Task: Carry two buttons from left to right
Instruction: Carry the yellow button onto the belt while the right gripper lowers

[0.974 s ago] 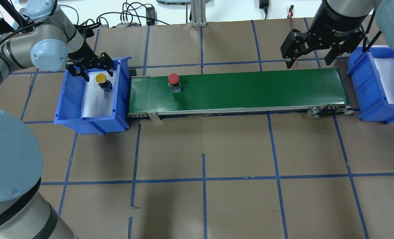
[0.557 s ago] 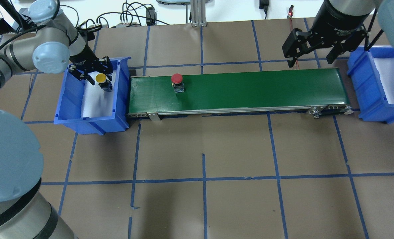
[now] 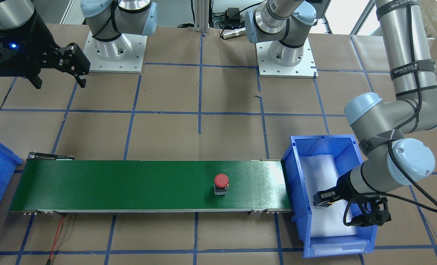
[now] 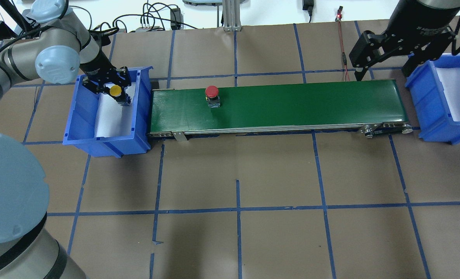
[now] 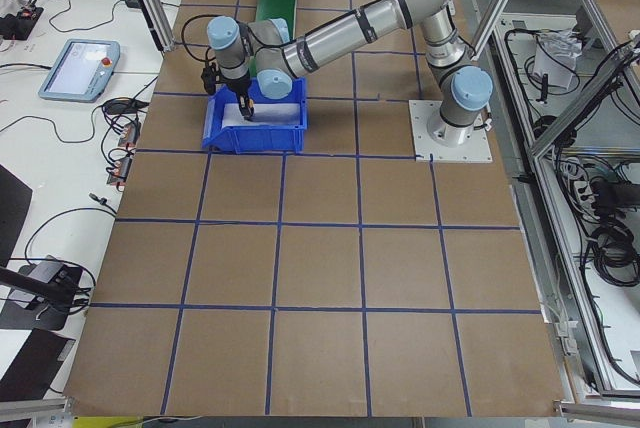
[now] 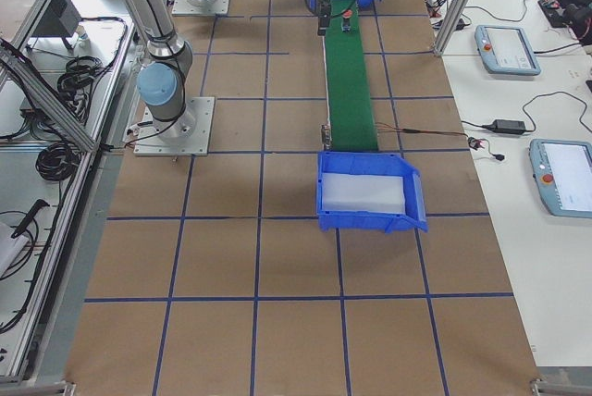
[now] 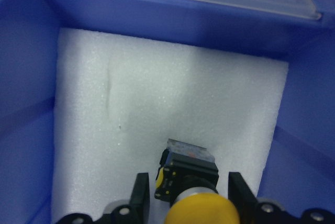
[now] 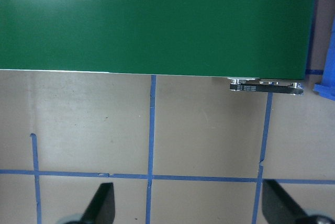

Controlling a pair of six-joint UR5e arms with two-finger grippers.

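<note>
The yellow button [image 4: 116, 91] stands on white foam in the left blue bin [image 4: 78, 120]. My left gripper [image 4: 112, 88] is down in the bin, closed on the button, with one finger on each side. In the left wrist view the fingers [image 7: 140, 192] flank the button's black body [image 7: 188, 166]. The red button [image 4: 212, 93] stands upright on the green belt [image 4: 292, 104], left of its middle; it also shows in the front-facing view [image 3: 221, 183]. My right gripper [image 4: 383, 68] is open and empty, raised behind the belt's right end.
The right blue bin [image 4: 431, 128] with white foam stands past the belt's right end. A red-black wire [image 4: 344, 58] lies behind the belt near my right gripper. Brown paper with blue tape lines covers the table [image 4: 237, 174].
My left gripper has closed on the yellow button. The red button has travelled a little to the right on the belt. My right gripper has shifted right.
</note>
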